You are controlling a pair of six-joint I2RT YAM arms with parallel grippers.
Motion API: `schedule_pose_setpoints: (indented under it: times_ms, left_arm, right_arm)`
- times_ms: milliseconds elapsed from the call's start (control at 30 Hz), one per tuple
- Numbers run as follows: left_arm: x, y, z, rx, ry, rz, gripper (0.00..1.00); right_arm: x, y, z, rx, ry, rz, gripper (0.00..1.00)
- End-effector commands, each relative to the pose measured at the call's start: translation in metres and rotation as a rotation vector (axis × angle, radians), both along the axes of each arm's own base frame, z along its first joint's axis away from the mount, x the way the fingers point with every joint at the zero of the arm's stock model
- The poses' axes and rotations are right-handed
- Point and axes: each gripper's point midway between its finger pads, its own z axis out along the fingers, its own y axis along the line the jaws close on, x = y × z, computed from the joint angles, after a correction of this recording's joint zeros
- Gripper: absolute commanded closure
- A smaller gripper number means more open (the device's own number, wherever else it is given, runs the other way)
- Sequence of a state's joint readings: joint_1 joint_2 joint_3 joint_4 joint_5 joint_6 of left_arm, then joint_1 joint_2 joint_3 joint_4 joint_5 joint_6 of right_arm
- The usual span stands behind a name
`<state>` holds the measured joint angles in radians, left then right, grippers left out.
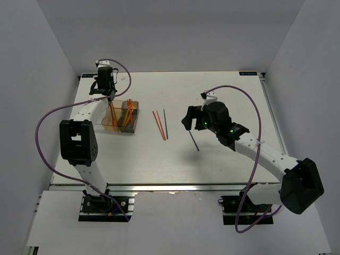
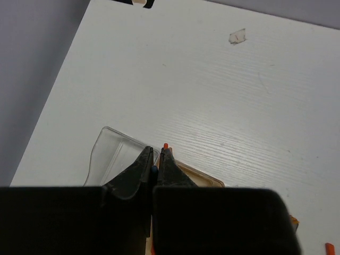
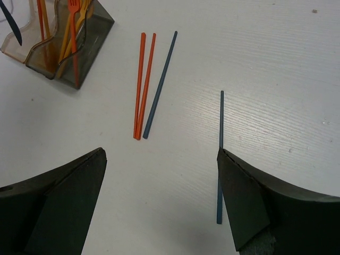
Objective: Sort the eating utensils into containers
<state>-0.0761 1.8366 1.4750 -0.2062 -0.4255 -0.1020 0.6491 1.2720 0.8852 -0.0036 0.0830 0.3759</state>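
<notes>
- The white table [image 1: 223, 95] carries everything; I can read no brand, label or writing on it, on the arms or on the bins.
- The right pincer [image 3: 159, 199] hangs well above the middle-right of the table with its jaws spread wide and nothing between them.
- The left pincer [image 2: 156, 159] is up at the far left above the bins. Its jaws are pressed together, and a sliver of blue shows between them. It looks to be pinching the dark blue piece [image 3: 11, 25] that dangles over the clear end of the row.
- The bins [image 1: 134, 121] stand in a row at the left, with orange forks and sticks upright inside them.
- Two orange sticks [image 3: 141, 85] and a blue stick [image 3: 159, 79] lie flat side by side between the bins and the right pincer.
- A lone blue stick [image 3: 221, 117] lies just on the near side of the right pincer. Its long axis runs near to far, tipping slightly right at the near end.
- That stick sits off-centre in the open jaws, against the right-hand one, which hides part of it.
- The right arm is by far the nearer to it, and I'd judge a small shift right is needed before closing.
</notes>
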Motion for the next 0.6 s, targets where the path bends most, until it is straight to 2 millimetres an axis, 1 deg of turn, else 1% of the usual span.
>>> schedule_pose_setpoints:
  times_ms: [0,67,167,200,233,267,300,333,367,400,433,467,500,533,567]
  left_arm:
    - [0.000,0.010,0.005,-0.020,-0.076,0.010,0.95]
    - [-0.001,0.011,-0.003,-0.024,-0.060,0.018,0.91]
    - [-0.004,0.012,-0.015,-0.030,-0.039,0.027,0.76]
    - [-0.004,0.012,-0.016,-0.032,-0.043,0.032,0.62]
    - [-0.005,0.013,-0.017,-0.030,-0.039,0.033,0.54]
    - [-0.005,0.013,-0.017,-0.032,-0.041,0.037,0.48]
    - [-0.006,0.012,-0.015,-0.032,-0.040,0.034,0.44]
    - [-0.007,0.012,-0.009,-0.036,-0.050,0.030,0.40]
    - [-0.007,0.012,-0.004,-0.040,-0.059,0.030,0.38]
    - [-0.008,0.010,-0.001,-0.045,-0.064,0.022,0.35]
    - [-0.009,0.010,0.006,-0.048,-0.075,0.019,0.32]
    - [-0.010,0.009,0.020,-0.055,-0.103,0.019,0.32]
    - [-0.013,0.008,0.026,-0.061,-0.101,0.016,0.32]
    - [-0.015,0.007,0.034,-0.068,-0.109,0.016,0.31]
    - [-0.019,0.006,0.052,-0.087,-0.141,0.019,0.31]
  right_arm:
    - [0.009,-0.001,0.013,0.011,-0.065,-0.004,0.11]
    - [0.010,-0.001,0.009,0.003,-0.061,-0.006,0.11]
    - [0.015,-0.003,0.004,-0.016,-0.060,-0.022,0.11]
    - [0.016,-0.004,0.003,-0.021,-0.059,-0.027,0.11]
    - [0.019,-0.007,0.000,-0.031,-0.054,-0.034,0.10]
    - [0.020,-0.008,-0.003,-0.039,-0.050,-0.035,0.11]
    - [0.021,-0.010,-0.006,-0.056,-0.038,-0.036,0.11]
    - [0.025,-0.015,-0.016,-0.087,-0.014,-0.054,0.11]
    - [0.029,-0.017,-0.019,-0.105,-0.009,-0.058,0.11]
    - [0.029,-0.020,-0.024,-0.131,0.014,-0.059,0.11]
    - [0.029,-0.027,-0.035,-0.163,0.056,-0.067,0.11]
    - [0.030,-0.029,-0.049,-0.200,0.092,-0.065,0.11]
    - [0.032,-0.030,-0.052,-0.215,0.104,-0.063,0.11]
    - [0.029,-0.035,-0.068,-0.255,0.150,-0.057,0.11]
    - [0.028,-0.037,-0.076,-0.281,0.172,-0.054,0.11]
